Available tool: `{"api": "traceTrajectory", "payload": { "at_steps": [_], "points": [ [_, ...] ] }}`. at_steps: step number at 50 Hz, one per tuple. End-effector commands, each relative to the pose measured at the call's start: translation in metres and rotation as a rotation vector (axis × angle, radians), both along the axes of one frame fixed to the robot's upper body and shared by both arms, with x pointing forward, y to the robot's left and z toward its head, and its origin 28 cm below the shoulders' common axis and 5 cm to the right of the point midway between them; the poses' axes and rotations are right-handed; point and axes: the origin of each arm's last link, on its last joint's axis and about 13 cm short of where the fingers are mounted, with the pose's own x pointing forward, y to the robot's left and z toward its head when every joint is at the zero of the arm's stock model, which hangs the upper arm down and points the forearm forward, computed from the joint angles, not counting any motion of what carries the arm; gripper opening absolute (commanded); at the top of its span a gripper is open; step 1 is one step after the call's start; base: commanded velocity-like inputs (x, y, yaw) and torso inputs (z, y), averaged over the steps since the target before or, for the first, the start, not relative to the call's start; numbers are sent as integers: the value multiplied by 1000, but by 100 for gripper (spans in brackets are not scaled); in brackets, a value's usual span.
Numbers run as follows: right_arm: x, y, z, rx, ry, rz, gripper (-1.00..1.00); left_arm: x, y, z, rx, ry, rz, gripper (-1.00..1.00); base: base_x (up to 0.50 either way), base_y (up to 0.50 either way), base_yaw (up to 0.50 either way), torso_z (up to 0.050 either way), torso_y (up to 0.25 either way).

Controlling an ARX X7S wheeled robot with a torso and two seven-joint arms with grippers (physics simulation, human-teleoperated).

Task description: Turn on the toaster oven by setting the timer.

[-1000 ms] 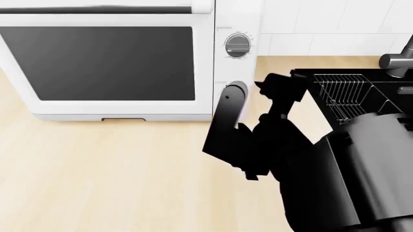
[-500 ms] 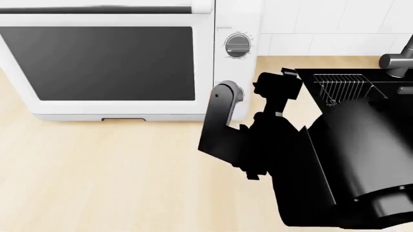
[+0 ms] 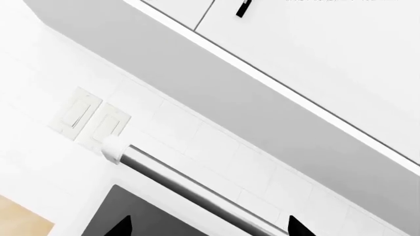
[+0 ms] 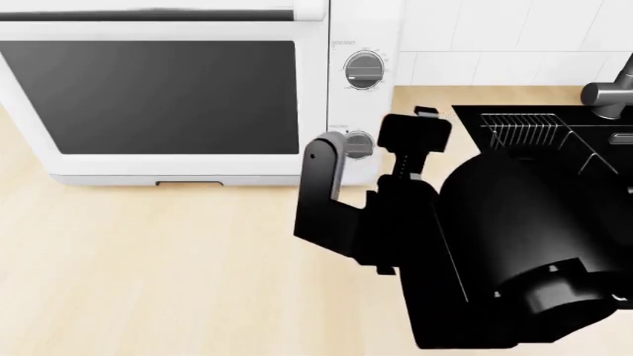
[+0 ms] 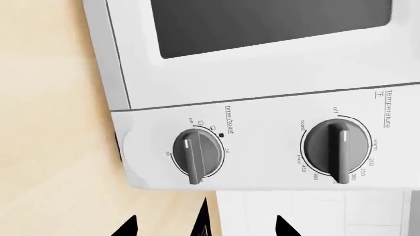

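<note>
White and boxy, the toaster oven point(image 4: 198, 89) fills the upper left of the head view, its wide dark glass door point(image 4: 148, 96) facing the camera and its base resting on a pale wooden counter point(image 4: 148, 267). A narrow white strip of controls runs down the oven's right side, near the middle of the frame. High on that strip sits a round silver temperature knob point(image 4: 363, 70). Lower down, at the bottom of the strip, is the timer point(image 4: 358, 144), a small silver-grey knob with a raised bar across its middle. The black right gripper point(image 4: 368, 144) reaches up from the lower right of the frame, one long finger point(image 4: 322, 167) standing just left of the timer and the other blocky finger point(image 4: 416, 137) just to its right. Its jaws are spread apart on either side of the knob and hold nothing. In the right wrist view the timer point(image 5: 197, 153) sits left of centre under the words timer/toast, with the temperature knob point(image 5: 337, 146) to its right and black fingertips point(image 5: 202, 223) at the bottom edge. A dark sink point(image 4: 554, 137) with a wire rack lies at the right edge of the head view. The left wrist view shows white wall tiles, a light switch point(image 3: 92, 119), and two dark tips of the left gripper point(image 3: 206, 228) set wide apart at the bottom edge, gripping nothing.
</note>
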Motion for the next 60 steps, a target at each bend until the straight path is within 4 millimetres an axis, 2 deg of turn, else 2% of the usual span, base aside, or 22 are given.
{"api": "traceTrajectory", "payload": {
  "at_steps": [1, 12, 25, 40, 60],
  "points": [
    [0, 6, 1, 31, 10, -2, 100, 1, 0, 0, -3, -3, 0, 100, 0, 0, 0, 0, 0],
    [0, 12, 0, 61, 7, -13, 100, -1, 0, 0, -7, -3, 0, 100, 0, 0, 0, 0, 0],
    [-5, 16, -10, 60, 25, -17, 100, -1, 1, 0, -11, -6, 3, 100, 0, 0, 0, 0, 0],
    [-2, 21, -14, 64, 34, -81, 100, -2, 2, 0, -26, -6, 9, 100, 0, 0, 0, 0, 0],
    [8, 25, -15, 47, 14, -77, 100, -1, 2, -1, -31, -11, 8, 100, 0, 0, 0, 0, 0]
  ]
}}
